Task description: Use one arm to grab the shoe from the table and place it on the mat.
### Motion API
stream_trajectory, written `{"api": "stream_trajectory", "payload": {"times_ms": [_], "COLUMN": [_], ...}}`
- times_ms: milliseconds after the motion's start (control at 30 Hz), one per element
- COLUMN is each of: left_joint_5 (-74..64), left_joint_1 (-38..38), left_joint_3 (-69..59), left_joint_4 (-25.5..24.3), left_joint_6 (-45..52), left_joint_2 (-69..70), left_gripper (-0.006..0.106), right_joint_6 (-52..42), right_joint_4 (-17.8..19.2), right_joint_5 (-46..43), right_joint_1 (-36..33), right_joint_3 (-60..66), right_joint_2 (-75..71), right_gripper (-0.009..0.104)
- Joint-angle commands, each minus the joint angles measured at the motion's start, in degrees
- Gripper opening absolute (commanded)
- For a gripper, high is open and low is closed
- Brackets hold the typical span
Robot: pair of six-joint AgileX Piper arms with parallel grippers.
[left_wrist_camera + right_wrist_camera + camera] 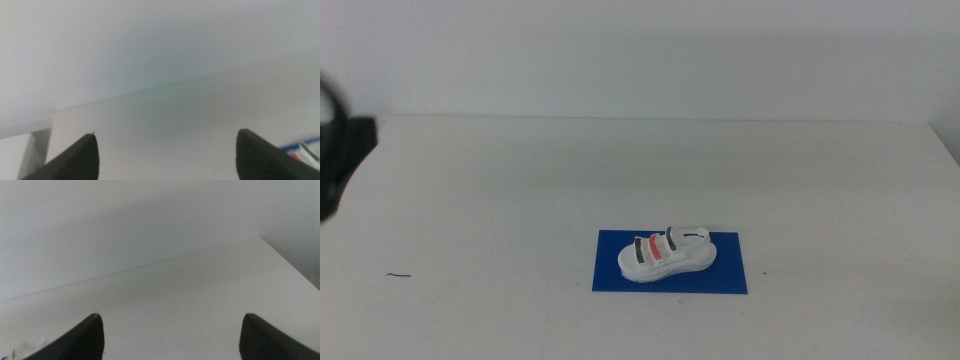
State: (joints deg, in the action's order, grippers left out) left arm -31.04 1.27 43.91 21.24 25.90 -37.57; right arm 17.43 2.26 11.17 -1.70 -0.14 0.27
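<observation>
The white shoe [665, 252], with dark and red-pink straps, lies on its sole on the blue mat [720, 278], near the front middle of the white table [520, 170]. No gripper touches it. The dark left arm [340, 150] shows blurred at the left edge of the middle view, far from the shoe. In the left wrist view my left gripper [165, 137] is open and empty, with a corner of the mat [302, 146] beside one jaw. My right gripper [172, 316] is open and empty over bare table. The right arm is out of the middle view.
A small dark mark [398, 275] lies on the table at the front left. The table's back edge meets a plain pale wall. The table's far right corner [260, 239] shows in the right wrist view.
</observation>
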Motion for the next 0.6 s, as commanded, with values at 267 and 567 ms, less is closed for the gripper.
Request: {"api": "stream_trajectory", "payload": {"times_ms": [267, 567], "left_joint_5": [26.67, 26.30], "left_joint_1": [3.31, 3.16], "left_joint_3": [-28.14, -42.25], "left_joint_4": [-17.10, -18.87], "left_joint_6": [-23.33, -26.67], "left_joint_2": [17.62, 31.90], "left_gripper": [0.094, 0.094], "right_joint_6": [-0.20, -0.20], "right_joint_4": [0.33, 0.33], "right_joint_5": [-0.54, -0.54], "right_joint_1": [-0.10, -0.10], "right_joint_3": [0.14, 0.14], "right_joint_2": [-0.27, -0.27], "right_gripper": [0.079, 0.079]}}
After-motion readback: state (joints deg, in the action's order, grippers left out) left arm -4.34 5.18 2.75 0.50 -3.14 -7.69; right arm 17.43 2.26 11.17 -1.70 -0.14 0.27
